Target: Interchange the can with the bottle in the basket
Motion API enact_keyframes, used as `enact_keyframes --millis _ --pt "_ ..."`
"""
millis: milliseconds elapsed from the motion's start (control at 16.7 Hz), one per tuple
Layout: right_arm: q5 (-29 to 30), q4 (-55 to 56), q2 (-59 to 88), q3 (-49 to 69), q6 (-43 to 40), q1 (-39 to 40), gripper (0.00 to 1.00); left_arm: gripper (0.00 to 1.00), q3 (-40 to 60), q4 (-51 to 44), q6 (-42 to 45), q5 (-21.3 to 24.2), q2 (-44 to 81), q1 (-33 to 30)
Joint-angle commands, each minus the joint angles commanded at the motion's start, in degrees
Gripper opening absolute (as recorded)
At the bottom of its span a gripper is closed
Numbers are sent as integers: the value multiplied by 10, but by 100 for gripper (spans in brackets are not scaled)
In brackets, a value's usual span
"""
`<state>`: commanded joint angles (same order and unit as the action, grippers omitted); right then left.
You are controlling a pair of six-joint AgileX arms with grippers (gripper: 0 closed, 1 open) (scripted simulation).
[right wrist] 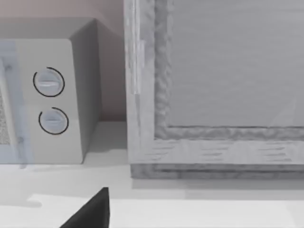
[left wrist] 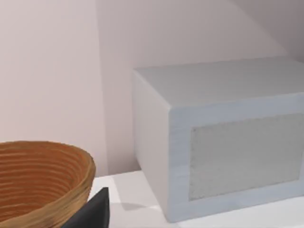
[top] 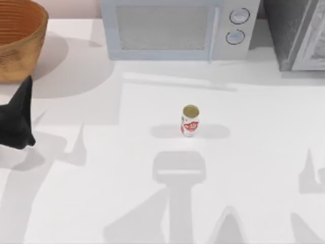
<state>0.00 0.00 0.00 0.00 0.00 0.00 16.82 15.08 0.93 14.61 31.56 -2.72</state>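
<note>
Overhead, I saw the can (top: 190, 121) standing upright mid-tabletop (top: 101, 168), white with red markings and a dull gold top, well apart from my left gripper (top: 18, 119) at the left edge; I could not tell how its jaws stood. The basket (top: 20, 38) sat at the far left corner, beside the microwave (top: 177, 28). From the left wrist, I saw the basket's ribbed orange-brown inside (left wrist: 40, 180) near the microwave (left wrist: 223, 137). From the right wrist, the microwave's dials (right wrist: 50, 102) stood beside a grey cabinet (right wrist: 213, 85).

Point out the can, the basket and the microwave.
can (top: 190, 121): top view, on its white side with red markings.
basket (top: 20, 48): top view, on its woven outer wall.
microwave (top: 162, 28): top view, on its door window.
</note>
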Motion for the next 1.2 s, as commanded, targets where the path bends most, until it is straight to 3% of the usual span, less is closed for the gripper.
enact_keyframes --millis 240,480,960,1200 --pt "0 0 0 0 0 0 100 100 -99 -90 -4 -87 -197 18" --pt "0 0 0 0 0 0 100 100 -158 -142 -8 -138 -300 26" --pt "0 0 0 0 0 0 100 100 -168 -145 -8 -144 -308 29" --pt "0 0 0 0 0 0 100 100 -167 -76 4 -122 -229 65"
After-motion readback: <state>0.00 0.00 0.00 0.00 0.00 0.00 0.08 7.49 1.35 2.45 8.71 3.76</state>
